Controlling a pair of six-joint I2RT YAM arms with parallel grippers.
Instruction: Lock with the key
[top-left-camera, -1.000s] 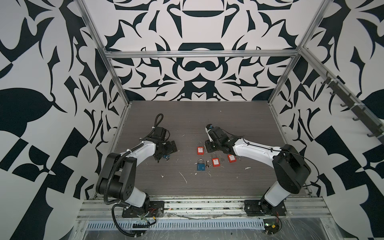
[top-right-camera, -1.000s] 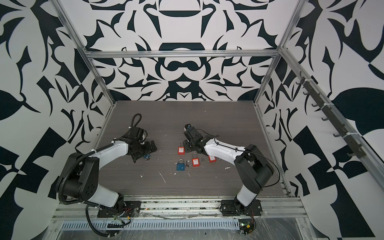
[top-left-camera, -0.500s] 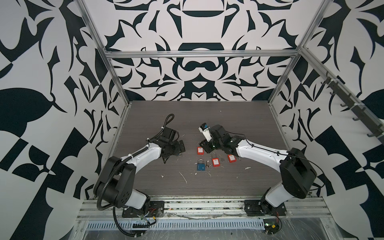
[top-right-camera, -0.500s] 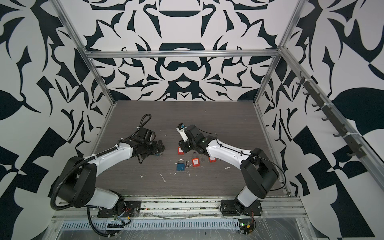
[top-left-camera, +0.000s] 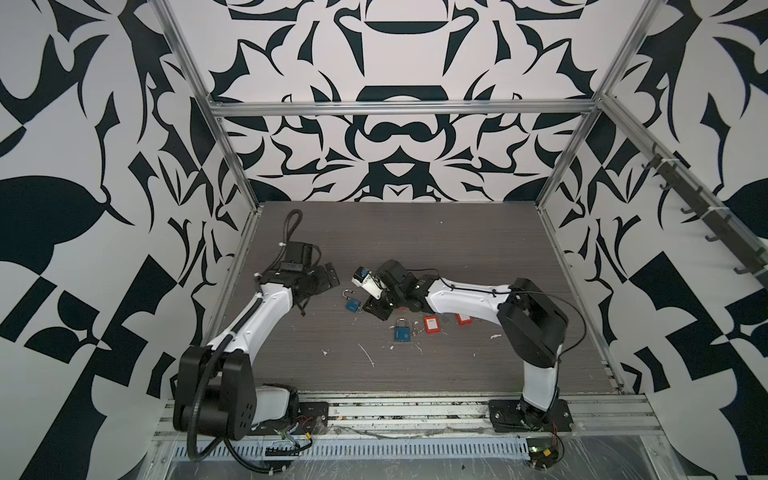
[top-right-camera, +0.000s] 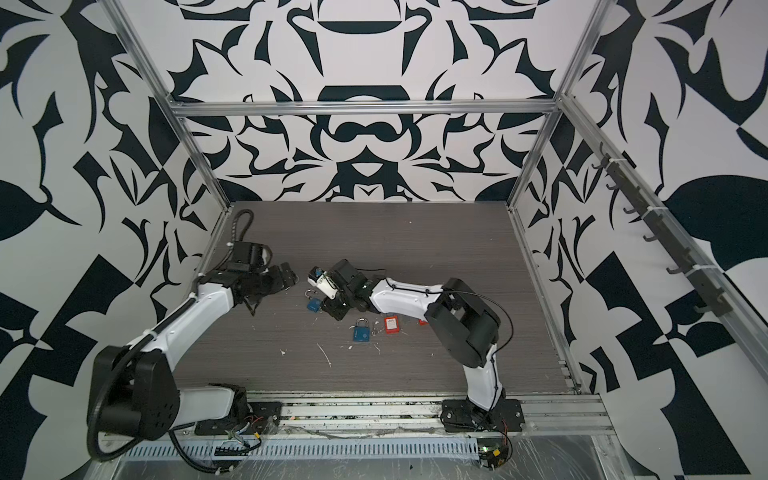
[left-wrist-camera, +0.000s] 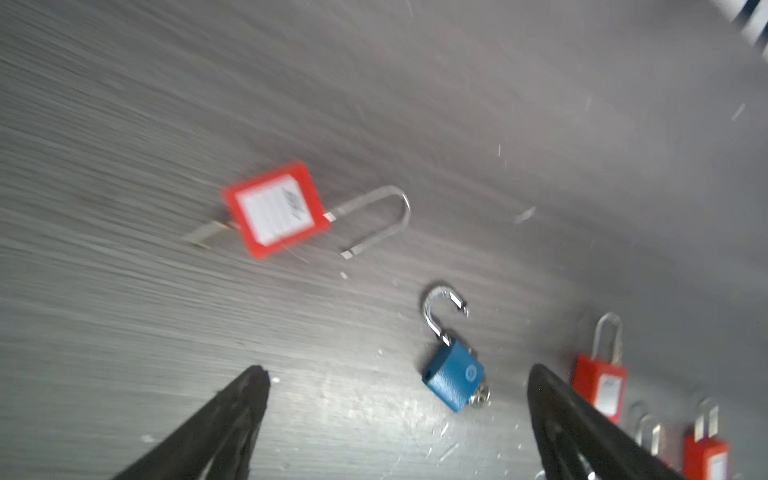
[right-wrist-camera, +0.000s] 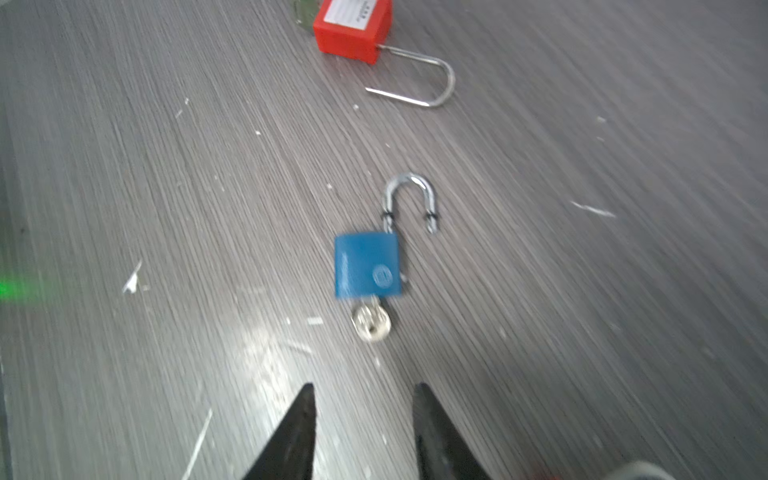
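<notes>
A blue padlock (right-wrist-camera: 368, 266) lies flat on the grey table with its shackle swung open and a silver key (right-wrist-camera: 371, 324) in its base. In both top views it (top-left-camera: 352, 305) lies between the two arms. My right gripper (right-wrist-camera: 363, 390) is open and empty, just short of the key, and hovers beside the padlock (top-right-camera: 314, 305) in a top view. My left gripper (left-wrist-camera: 397, 370) is wide open and empty, with the blue padlock (left-wrist-camera: 455, 376) ahead of it near one finger. In a top view the left gripper (top-left-camera: 322, 291) stands apart to the padlock's left.
A red padlock (left-wrist-camera: 276, 210) with a long open shackle lies beyond the blue one. A second blue padlock (top-left-camera: 402, 332), shackle closed, lies nearer the front. Two more red padlocks (top-left-camera: 431, 325) (top-left-camera: 464, 319) lie by the right arm. White scraps dot the table.
My right gripper has moved left to the open blue padlock and its jaws have widened. My left gripper swung toward the middle, then drew back left. The padlock now lies further right.
</notes>
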